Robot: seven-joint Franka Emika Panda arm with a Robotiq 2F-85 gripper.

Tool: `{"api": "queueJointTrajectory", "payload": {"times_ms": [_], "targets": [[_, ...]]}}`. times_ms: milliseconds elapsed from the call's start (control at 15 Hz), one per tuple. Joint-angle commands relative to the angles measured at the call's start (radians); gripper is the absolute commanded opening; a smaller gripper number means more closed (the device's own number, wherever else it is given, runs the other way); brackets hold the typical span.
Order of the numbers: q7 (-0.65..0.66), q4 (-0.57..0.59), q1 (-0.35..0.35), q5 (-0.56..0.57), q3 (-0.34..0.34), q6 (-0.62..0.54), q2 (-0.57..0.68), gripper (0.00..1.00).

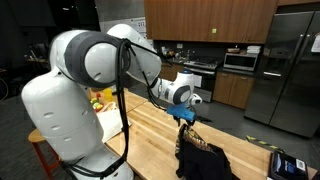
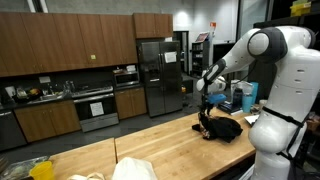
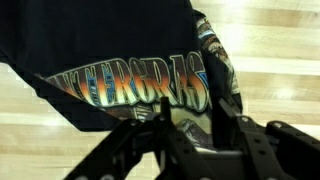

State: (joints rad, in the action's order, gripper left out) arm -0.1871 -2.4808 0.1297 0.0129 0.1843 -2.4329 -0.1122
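Note:
A black T-shirt with a colourful printed graphic lies bunched on the wooden table, with one part drawn up toward my gripper. In both exterior views the gripper hangs just above the shirt. In the wrist view the shirt fills the upper half of the picture, lettering upward. My gripper has its two dark fingers standing apart, and the printed cloth shows in the gap between them. I cannot tell whether the cloth still touches the pads.
A small dark and blue device sits near the table's edge beside the shirt. A white cloth and a yellow item lie at the table's other end. Cabinets, a stove and a steel fridge stand behind.

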Motion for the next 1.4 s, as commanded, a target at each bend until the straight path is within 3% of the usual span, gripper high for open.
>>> {"api": "queueJointTrajectory", "payload": {"times_ms": [0,133,267,400,467,667,1000,1133,1333], "targets": [[-0.030,0.037,-0.074,0.010,-0.089,0.052,-0.033,0.80],[-0.030,0.079,-0.131,0.001,-0.153,0.089,-0.028,0.93],[-0.050,0.131,-0.197,-0.024,-0.218,0.129,-0.012,1.00],[-0.083,0.193,-0.252,-0.041,-0.267,0.158,0.026,1.00],[-0.031,0.136,-0.222,-0.017,-0.246,0.119,-0.005,1.00],[-0.034,0.172,-0.262,-0.021,-0.283,0.140,0.010,1.00],[-0.061,0.177,-0.249,-0.021,-0.269,0.140,0.022,1.00],[-0.147,0.227,-0.280,0.011,-0.299,0.172,0.052,1.00],[-0.224,0.278,-0.340,-0.055,-0.360,0.170,0.098,1.00]]}}
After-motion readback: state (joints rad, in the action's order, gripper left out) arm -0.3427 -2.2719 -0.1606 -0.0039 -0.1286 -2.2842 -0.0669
